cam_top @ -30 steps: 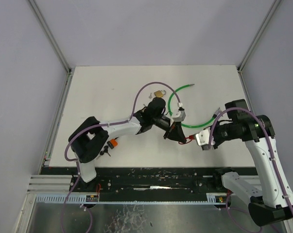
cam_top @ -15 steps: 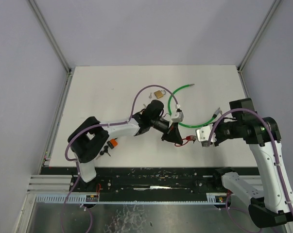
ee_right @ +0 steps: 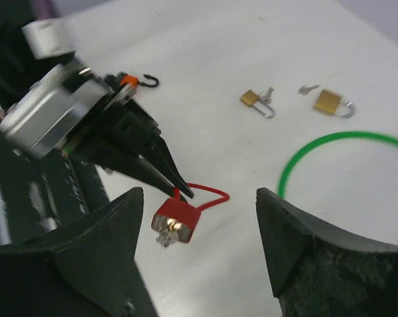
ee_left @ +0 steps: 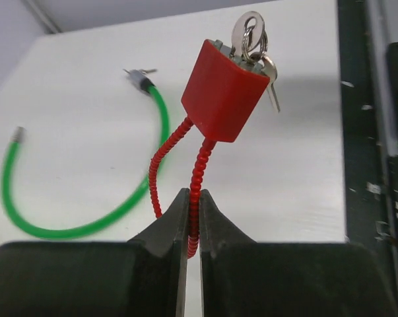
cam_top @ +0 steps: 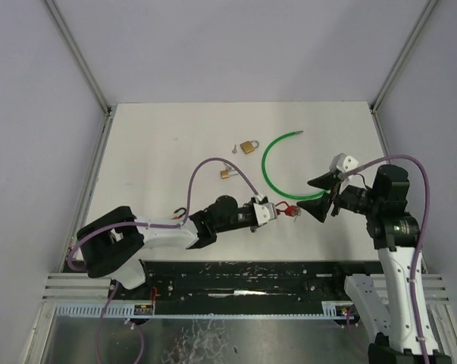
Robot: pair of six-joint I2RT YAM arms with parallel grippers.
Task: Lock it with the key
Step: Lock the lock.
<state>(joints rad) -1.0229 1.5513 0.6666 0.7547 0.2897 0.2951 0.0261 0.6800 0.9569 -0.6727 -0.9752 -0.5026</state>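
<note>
The left arm has turned near the centre of the overhead view. Its left gripper (ee_left: 192, 198) is pinched narrow on the ribbed cable of the red cable lock (ee_left: 222, 99) and has carried the lock along. The right gripper (cam_top: 317, 197) was closed beside the lock's body a second ago. It has since sprung wide, holds nothing, and sits right of centre, apart from the lock. The bunch of keys (ee_left: 251, 36) is seated at the end of the red body, so the right arm has probably let go of it. That may follow a turn or come ahead of a fresh grip; whether the lock is fastened cannot be told.

Counted on or above the white tabletop (cam_top: 160, 144):
- One green cable (cam_top: 267, 163), curving through upper centre.
- One red cable lock, near the centre.
- Two brass padlocks, a larger one (cam_top: 248, 145) at upper centre and a smaller one (cam_top: 225, 174) below it.
- One orange padlock with a black shackle (cam_top: 180, 213), lower left.
- One loose key (cam_top: 234, 149), beside the larger padlock.
</note>
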